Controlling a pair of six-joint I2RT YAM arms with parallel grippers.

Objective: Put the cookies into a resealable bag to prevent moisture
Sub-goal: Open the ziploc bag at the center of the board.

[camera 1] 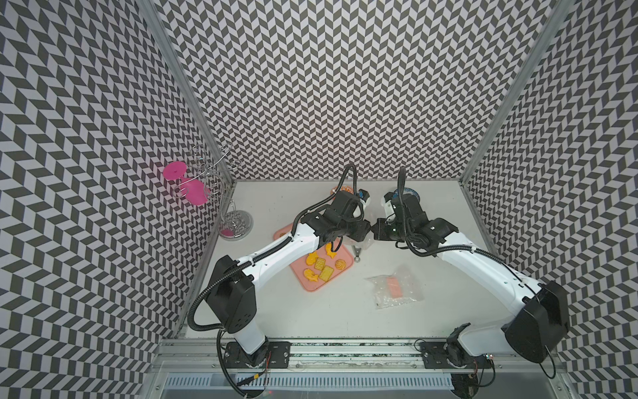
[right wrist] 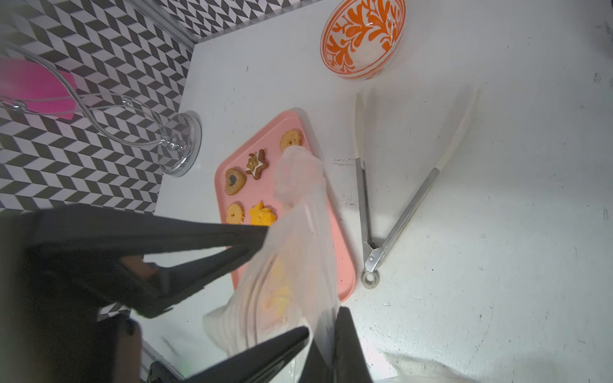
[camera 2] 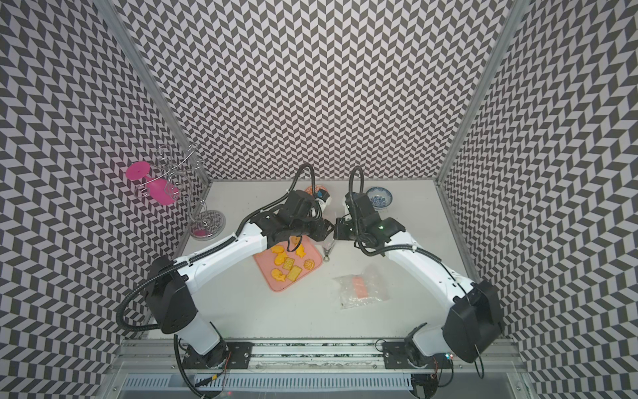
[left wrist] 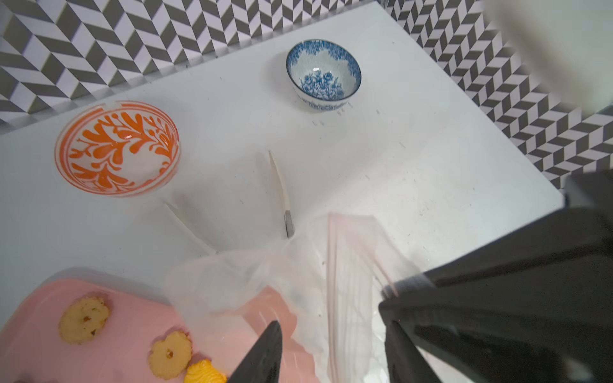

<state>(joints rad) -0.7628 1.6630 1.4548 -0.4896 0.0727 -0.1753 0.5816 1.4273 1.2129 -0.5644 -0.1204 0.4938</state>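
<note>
The cookies (camera 1: 319, 264) lie on a pink tray (camera 1: 310, 286); most are yellow-orange, and brown ones (right wrist: 255, 165) sit at its far end. A clear resealable bag (right wrist: 298, 232) hangs over the tray between both arms. My right gripper (right wrist: 325, 320) is shut on one edge of the bag's mouth. My left gripper (left wrist: 331, 354) faces it, jaws apart, with the bag's (left wrist: 298, 265) film between its fingers (left wrist: 262, 354). In a top view the left gripper (camera 1: 366, 230) and right gripper (camera 1: 375, 230) nearly touch tip to tip, hiding most of the bag.
Metal tongs (right wrist: 391, 215) lie open just right of the tray. An orange-patterned bowl (left wrist: 117, 149) and a blue bowl (left wrist: 323, 74) stand by the back wall. A second plastic bag (camera 1: 395, 286) lies front right. A wire rack (camera 1: 234, 224) with a pink glass (camera 1: 193, 191) stands back left.
</note>
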